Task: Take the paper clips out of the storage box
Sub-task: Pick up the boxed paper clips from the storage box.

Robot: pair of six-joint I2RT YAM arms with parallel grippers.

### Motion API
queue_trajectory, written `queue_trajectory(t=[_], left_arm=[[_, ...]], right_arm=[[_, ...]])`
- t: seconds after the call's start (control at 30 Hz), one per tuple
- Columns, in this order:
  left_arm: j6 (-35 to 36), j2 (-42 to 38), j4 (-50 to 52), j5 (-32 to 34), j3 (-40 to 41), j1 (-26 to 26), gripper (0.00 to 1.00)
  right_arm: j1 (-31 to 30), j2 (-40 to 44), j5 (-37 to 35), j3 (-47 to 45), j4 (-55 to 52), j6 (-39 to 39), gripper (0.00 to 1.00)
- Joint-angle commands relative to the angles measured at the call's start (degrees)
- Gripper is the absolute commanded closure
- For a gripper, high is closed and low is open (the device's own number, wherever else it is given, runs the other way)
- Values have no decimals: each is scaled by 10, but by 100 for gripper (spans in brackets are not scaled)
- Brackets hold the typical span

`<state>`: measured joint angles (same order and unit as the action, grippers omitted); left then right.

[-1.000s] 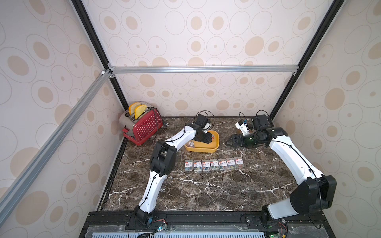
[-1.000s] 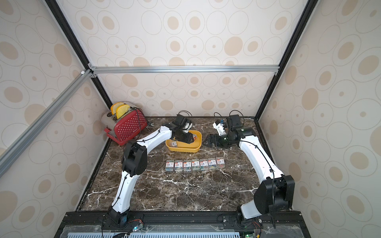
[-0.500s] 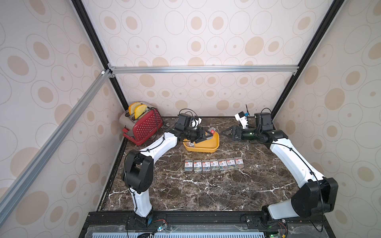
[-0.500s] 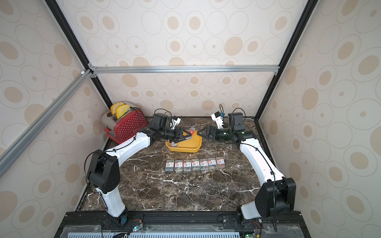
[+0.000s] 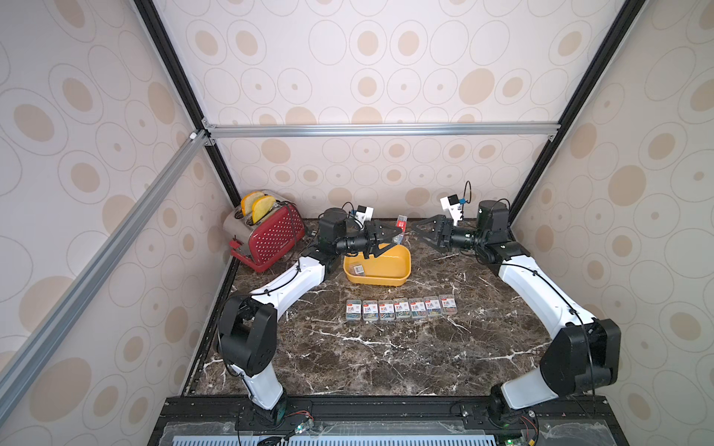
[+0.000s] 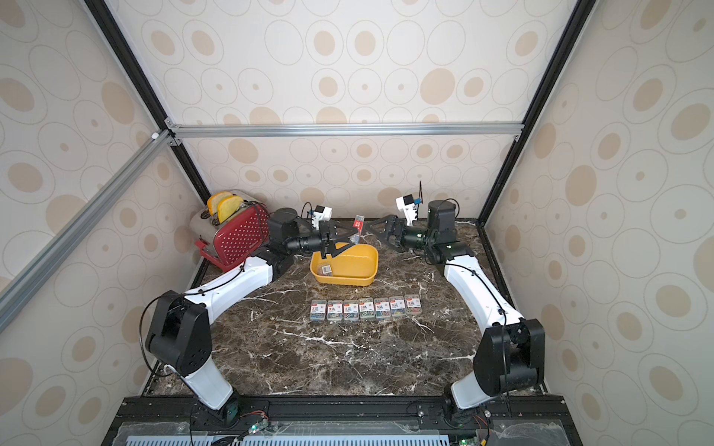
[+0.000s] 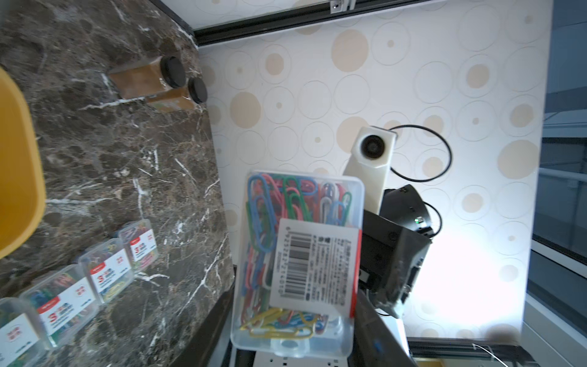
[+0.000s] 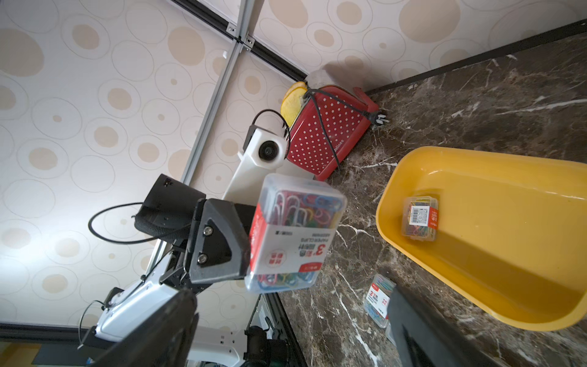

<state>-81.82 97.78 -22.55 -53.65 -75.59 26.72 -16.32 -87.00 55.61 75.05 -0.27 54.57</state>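
Stretching across the cell floor, the dark marble table (image 5: 386,359) is carrying everything else. Both arms are reaching in from the near edge, and their wrists are facing each other above the table's far side. A red polka-dot toaster (image 5: 270,239) is standing in the far left corner with two slices sticking out of its slots. The yellow storage box (image 5: 380,278) is sitting on the table just below the two wrists. Nearer the camera, a row of seven clip boxes (image 5: 402,309) is lying side by side on the table, well apart from the storage box.

The left gripper (image 5: 400,233) is holding a raised box of paper clips (image 7: 298,263) in the air above the far right corner of the storage box, its jaws pressing on the box's sides. The right gripper (image 5: 420,233) is hovering just beside that box without touching it, its jaws spread wide and gripping nothing.

Two brown jars (image 7: 143,79) with black caps are standing side by side near a wall, showing only in the left wrist view. One last clip box (image 8: 420,217) is lying in the left end of the storage box, barcode label up.
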Motion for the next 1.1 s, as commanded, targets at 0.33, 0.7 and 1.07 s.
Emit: queue_trajectory(t=[0.33, 0.7, 1.07], left_arm=[[-78, -19, -82, -11, 10, 1, 70], [-68, -15, -75, -19, 14, 11, 70], [-57, 2, -69, -21, -3, 19, 67]], right_arm=[[0, -49, 24, 11, 124, 99, 1], [-19, -83, 38, 41, 156, 128, 5], [-40, -99, 45, 45, 154, 134, 35]])
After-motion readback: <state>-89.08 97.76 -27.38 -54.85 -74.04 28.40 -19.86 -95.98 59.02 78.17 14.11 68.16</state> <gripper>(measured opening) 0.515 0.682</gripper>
